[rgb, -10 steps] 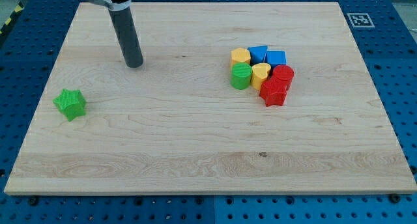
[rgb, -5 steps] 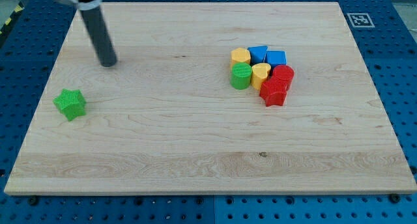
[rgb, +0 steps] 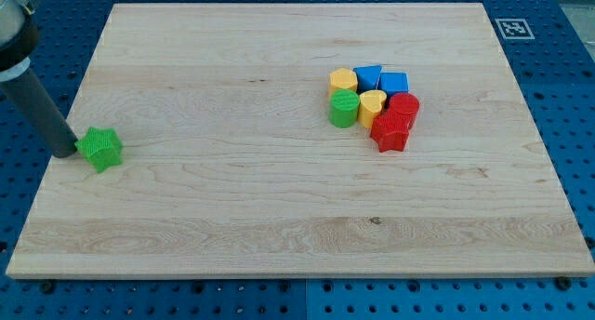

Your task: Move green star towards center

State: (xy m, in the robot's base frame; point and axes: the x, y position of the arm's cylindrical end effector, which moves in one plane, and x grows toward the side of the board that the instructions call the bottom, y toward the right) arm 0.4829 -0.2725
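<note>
The green star lies near the board's left edge, a little below mid height. My tip rests on the board right against the star's left side, touching it or nearly so. The dark rod slants up from there to the view's top left corner.
A tight cluster sits right of the board's middle: a yellow block, two blue blocks, a green cylinder, a yellow block, a red cylinder and a red star. The wooden board lies on a blue pegboard; a tag marks its top right corner.
My tip has moved from the upper left of the board down and left to the green star's left side. The star and the cluster have not moved.
</note>
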